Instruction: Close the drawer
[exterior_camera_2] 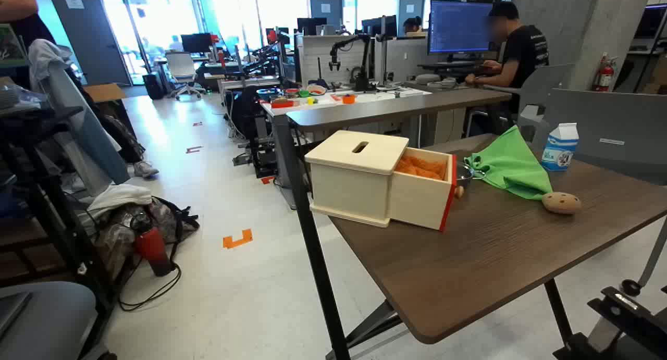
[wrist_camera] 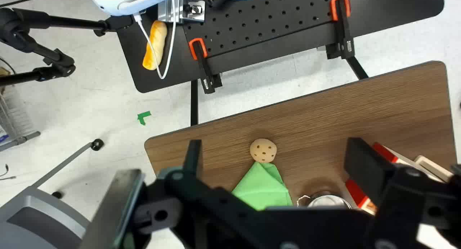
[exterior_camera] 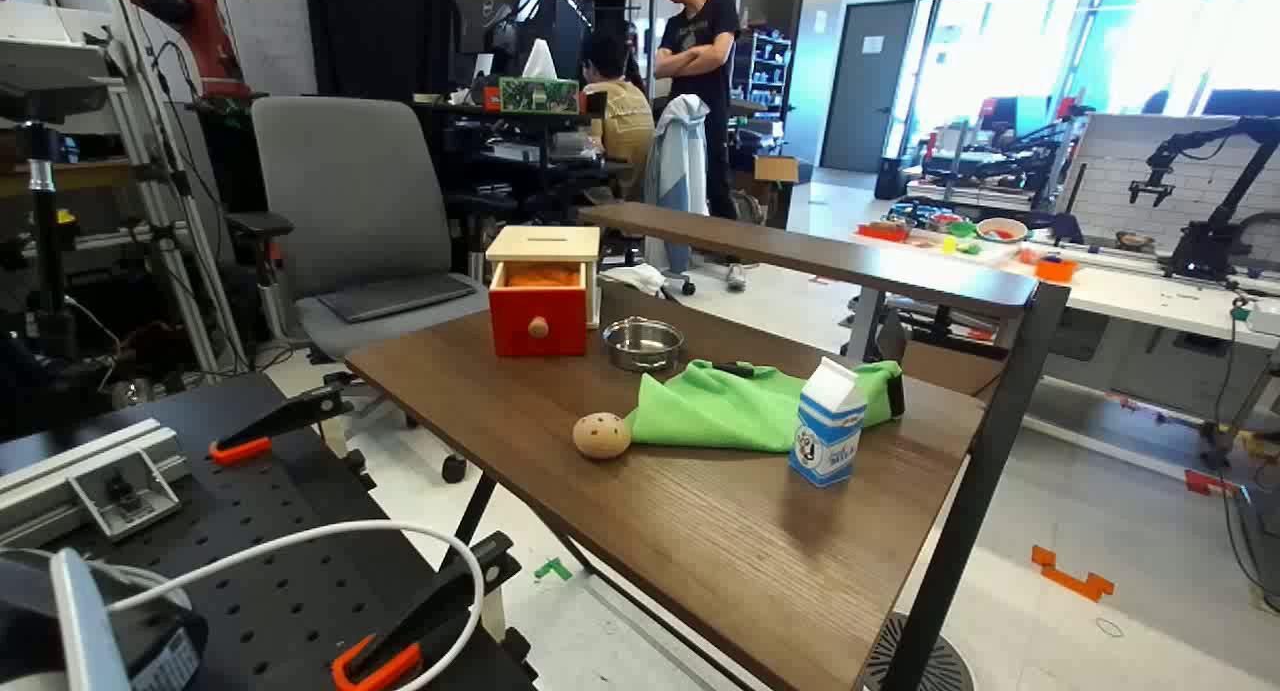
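Note:
The drawer (exterior_camera: 540, 321) has a red front with a round wooden knob and sticks partway out of a tan wooden box (exterior_camera: 545, 241) on the brown table. In an exterior view the drawer (exterior_camera_2: 423, 193) shows its tan side and orange cloth inside, with the box (exterior_camera_2: 349, 190) behind it. In the wrist view my gripper (wrist_camera: 274, 148) is open with its fingers wide apart, high above the table and touching nothing. Its right finger hides most of the box and drawer; red front parts (wrist_camera: 356, 193) show beside it. My gripper is in neither exterior view.
A metal bowl (exterior_camera: 643, 346) stands beside the drawer front. A green cloth (exterior_camera: 730, 411), a tan spotted round object (exterior_camera: 602, 436) and a milk carton (exterior_camera: 828, 431) are on the table (exterior_camera: 640, 531). A raised shelf (exterior_camera: 800, 251) runs along one table edge.

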